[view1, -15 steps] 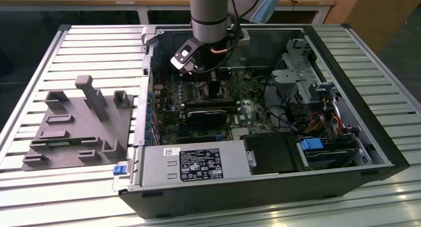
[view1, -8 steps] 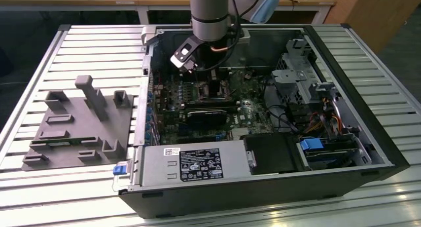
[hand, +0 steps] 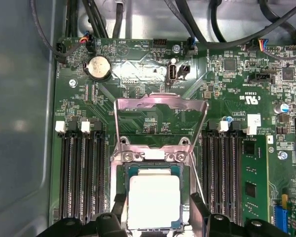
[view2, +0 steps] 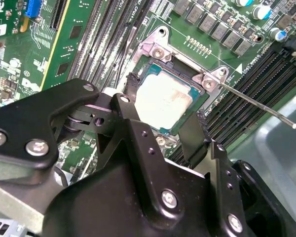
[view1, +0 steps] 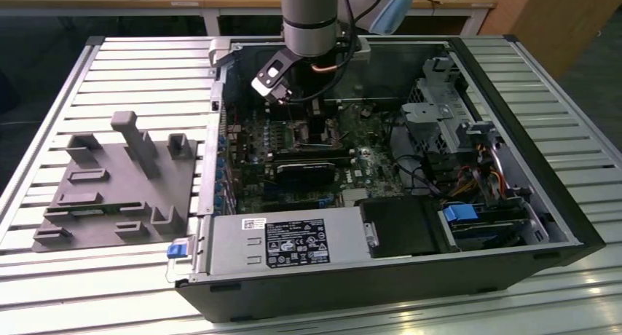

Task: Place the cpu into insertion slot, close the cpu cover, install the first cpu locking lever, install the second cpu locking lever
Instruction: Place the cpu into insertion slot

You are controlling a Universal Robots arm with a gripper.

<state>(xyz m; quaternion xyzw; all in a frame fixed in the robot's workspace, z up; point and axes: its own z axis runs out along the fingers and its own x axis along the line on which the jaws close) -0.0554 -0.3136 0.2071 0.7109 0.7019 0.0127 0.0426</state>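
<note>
- The cpu [hand: 154, 200] lies flat in the insertion slot [view2: 175, 70], with its pale metal top facing up.
- The gripper [view2: 163, 104] hangs low over the socket. Its black fingers [hand: 200, 213] are spread wider than the chip, one on either side. In the first wrist view a thin gap shows at each side, so they grip nothing.
- The cpu cover [hand: 158, 103] stands swung up on its hinge, just beyond the chip.
- A thin locking lever [view2: 256, 103] sticks out raised over the memory slots [hand: 81, 173], which flank the socket closely on both sides.
- A coin battery [hand: 98, 66] and dark cables [hand: 227, 29] lie beyond the cover.
- In the exterior view the arm [view1: 311, 22] reaches down into the open computer case [view1: 544, 196]. The power supply [view1: 282, 240] is at the case's near edge, and a grey fixture [view1: 116, 182] sits on the slatted bench [view1: 58, 95] towards the exterior view's left.
</note>
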